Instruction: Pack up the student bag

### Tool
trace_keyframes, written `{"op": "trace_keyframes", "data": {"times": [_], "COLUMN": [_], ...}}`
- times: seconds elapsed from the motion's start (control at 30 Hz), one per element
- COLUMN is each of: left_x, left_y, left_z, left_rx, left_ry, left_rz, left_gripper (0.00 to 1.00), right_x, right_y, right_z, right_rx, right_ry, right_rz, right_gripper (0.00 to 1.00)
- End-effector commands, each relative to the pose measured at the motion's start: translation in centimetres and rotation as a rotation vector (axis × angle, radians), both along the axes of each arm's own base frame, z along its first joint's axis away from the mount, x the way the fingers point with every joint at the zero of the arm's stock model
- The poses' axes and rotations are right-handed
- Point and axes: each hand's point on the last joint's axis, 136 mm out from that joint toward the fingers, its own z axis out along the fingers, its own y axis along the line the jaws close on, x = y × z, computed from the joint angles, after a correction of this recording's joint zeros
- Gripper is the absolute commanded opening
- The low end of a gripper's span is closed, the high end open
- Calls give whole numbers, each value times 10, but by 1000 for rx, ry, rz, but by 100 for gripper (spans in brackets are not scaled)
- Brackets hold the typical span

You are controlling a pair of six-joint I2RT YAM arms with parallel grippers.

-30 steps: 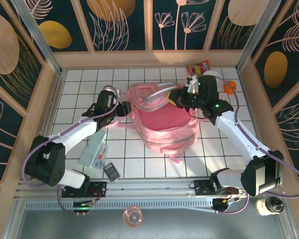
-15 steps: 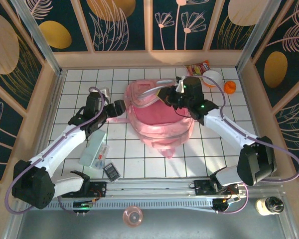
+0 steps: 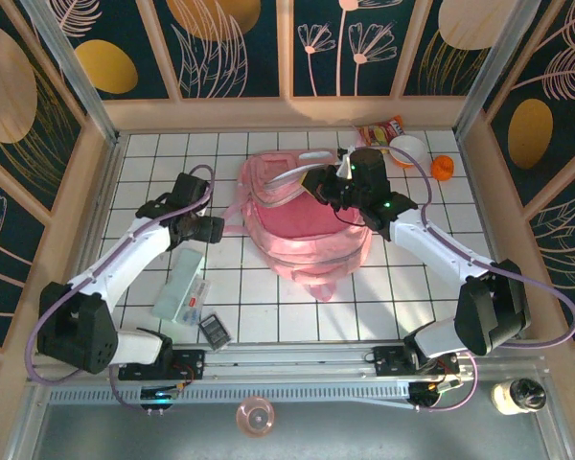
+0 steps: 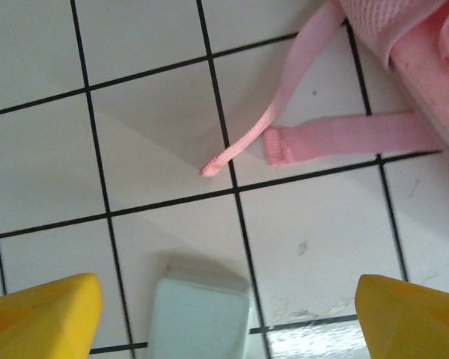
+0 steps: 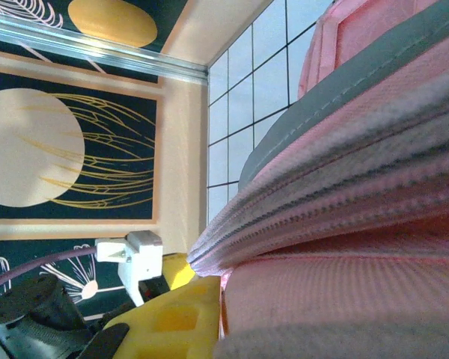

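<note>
Backing off toward 9 o'clock, the left gripper (image 3: pixel 214 228) has let go of the bag's side and spread wide, its yellow fingertips (image 4: pixel 41 314) far apart over bare tile with nothing between them. The student bag (image 3: pixel 311 230), soft pink mesh-weave fabric with a grey band, lies slumped at the centre of the white tiled table (image 3: pixel 144 163). The right gripper (image 3: pixel 318 184) is pinched on the bag's 12 o'clock edge. Two flat pink webbing straps (image 4: pixel 344 138) trail off the bag's 9 o'clock side, near the left gripper. A smooth pale mint case (image 3: pixel 177 287) and a dark calculator (image 3: pixel 214 332) lie at 7 o'clock. A crinkled snack packet (image 3: pixel 381 128), a round white cup (image 3: pixel 409 149) and an orange lid (image 3: pixel 442 168) crowd 1 o'clock.
</note>
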Motion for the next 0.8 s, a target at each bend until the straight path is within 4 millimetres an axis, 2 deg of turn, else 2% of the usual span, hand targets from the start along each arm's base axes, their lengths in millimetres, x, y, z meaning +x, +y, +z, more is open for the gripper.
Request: {"op": "trace_keyframes", "data": {"times": [0.0,0.07,0.13,0.27,0.33,0.4,0.5,0.57,0.63,0.77], "left_x": [-38,-38,-38,-32,-26,-29,-37,-39,-41,-40], "left_y": [25,17,26,49,40,32,31,29,28,30], "left_z": [-43,-49,-58,-78,-86,-99,-120,-126,-133,-133], "left_rx": [189,154,165,186,101,56,54,45,43,56], "left_ry": [245,256,289,353,377,416,495,522,544,553], "left_rz": [-160,-180,-146,-42,-30,-35,-38,-38,-39,-24], "left_gripper": [90,94,99,99,99,99,99,98,94,73], "right_x": [-2,-3,-4,-6,-8,-9,-9,-10,-10,-8], "right_y": [2,1,0,-2,-2,-2,-2,-1,-1,-1], "right_z": [19,19,19,18,18,18,17,16,15,15], "right_rx": [10,7,0,-16,-20,-22,-22,-19,-19,-22], "right_ry": [-72,-72,-73,-77,-78,-77,-75,-71,-68,-66], "right_rz": [15,13,11,17,23,23,26,32,34,28], "right_gripper": [0,0,0,0,0,0,1,1,2,12]}}
